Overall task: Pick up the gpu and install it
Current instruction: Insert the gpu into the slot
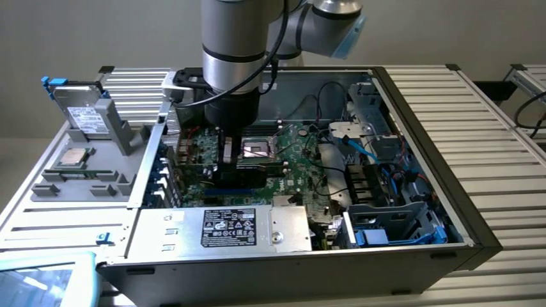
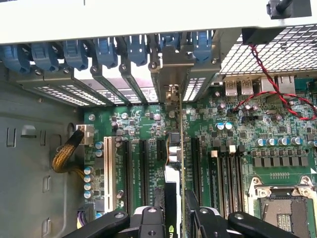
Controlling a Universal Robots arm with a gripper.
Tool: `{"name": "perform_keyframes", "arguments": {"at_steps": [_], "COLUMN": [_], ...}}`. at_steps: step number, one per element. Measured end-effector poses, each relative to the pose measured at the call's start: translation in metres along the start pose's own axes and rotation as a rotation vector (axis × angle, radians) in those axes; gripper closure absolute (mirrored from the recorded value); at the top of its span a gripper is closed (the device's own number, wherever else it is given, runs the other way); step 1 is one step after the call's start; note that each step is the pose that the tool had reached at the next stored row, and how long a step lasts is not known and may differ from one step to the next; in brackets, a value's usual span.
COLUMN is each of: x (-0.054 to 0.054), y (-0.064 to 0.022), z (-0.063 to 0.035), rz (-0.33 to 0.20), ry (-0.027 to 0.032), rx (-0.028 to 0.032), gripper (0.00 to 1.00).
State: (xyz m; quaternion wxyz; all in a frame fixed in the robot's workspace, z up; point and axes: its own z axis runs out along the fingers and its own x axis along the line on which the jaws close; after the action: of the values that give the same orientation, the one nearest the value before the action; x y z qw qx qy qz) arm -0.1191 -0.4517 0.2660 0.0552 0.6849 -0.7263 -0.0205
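Two fingers of the gripper are clamped on the gpu, which stands on edge between them, down among the long slots of the motherboard. Beyond the fingertips its silver bracket meets the rear slot openings of the case, with blue clips to either side.

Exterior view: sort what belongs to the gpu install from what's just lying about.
In the job: gripper, shut on the gpu; motherboard beneath it; open computer case.
Lying about: silver drive, processor chip, and the grey tray holding both, at the exterior view's left.
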Motion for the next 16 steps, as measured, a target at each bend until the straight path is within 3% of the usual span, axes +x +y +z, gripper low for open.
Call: {"name": "perform_keyframes", "arguments": {"at_steps": [16], "x": [0.0000], "y": [-0.0008], "z": [0.0021], "rz": [0.009], "ry": [-0.0041], "rx": [-0.0006], "gripper": [0.73]}}
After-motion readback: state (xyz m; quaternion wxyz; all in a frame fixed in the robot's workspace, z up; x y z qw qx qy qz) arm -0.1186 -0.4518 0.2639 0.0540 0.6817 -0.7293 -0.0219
